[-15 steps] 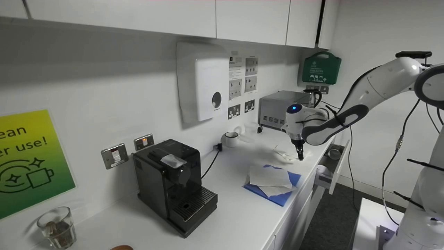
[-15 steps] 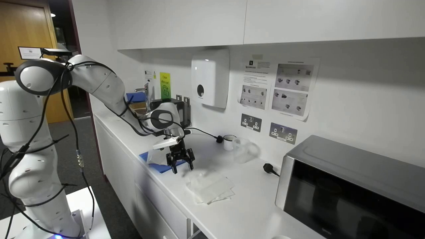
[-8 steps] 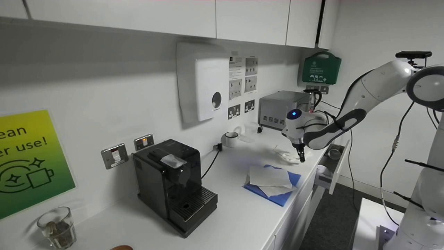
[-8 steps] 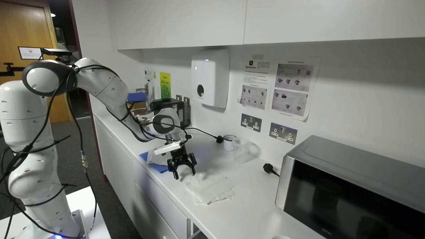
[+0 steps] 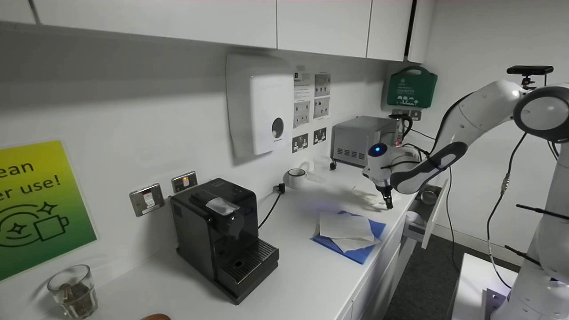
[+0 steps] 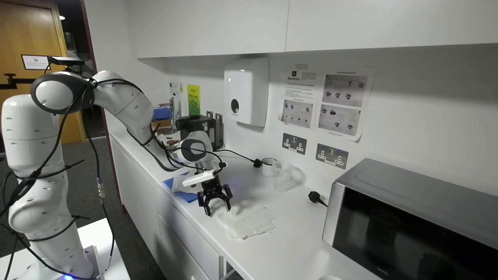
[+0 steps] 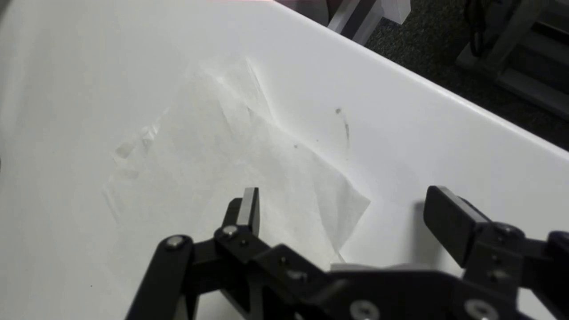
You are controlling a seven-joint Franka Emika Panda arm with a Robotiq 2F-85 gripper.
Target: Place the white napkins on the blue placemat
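You had the claw (image 6: 218,212) spread wide at one edge of a loose, overlapping pile of white napkins (image 6: 249,221), which lay on the counter (image 6: 288,249) between the blue placemat (image 5: 378,228) and the microwave (image 6: 412,186); whether it touched them, I couldn't tell. Other napkins (image 5: 346,227) rested on the placemat, leaving blue showing at its edges.

“Clean after use!” is faintly read on the yellow-green poster (image 6: 193,100); in an exterior view it is cut to “ean” and “er use!”, above a mug pictogram (image 5: 51,229). “First Aid Kit” is marked on the green first-aid case (image 5: 412,86). On the paper notices (image 6: 345,104), the door sign (image 6: 35,62), the white wall dispenser (image 6: 249,91) and the microwave (image 6: 408,225), the lettering is too blurred to be read.
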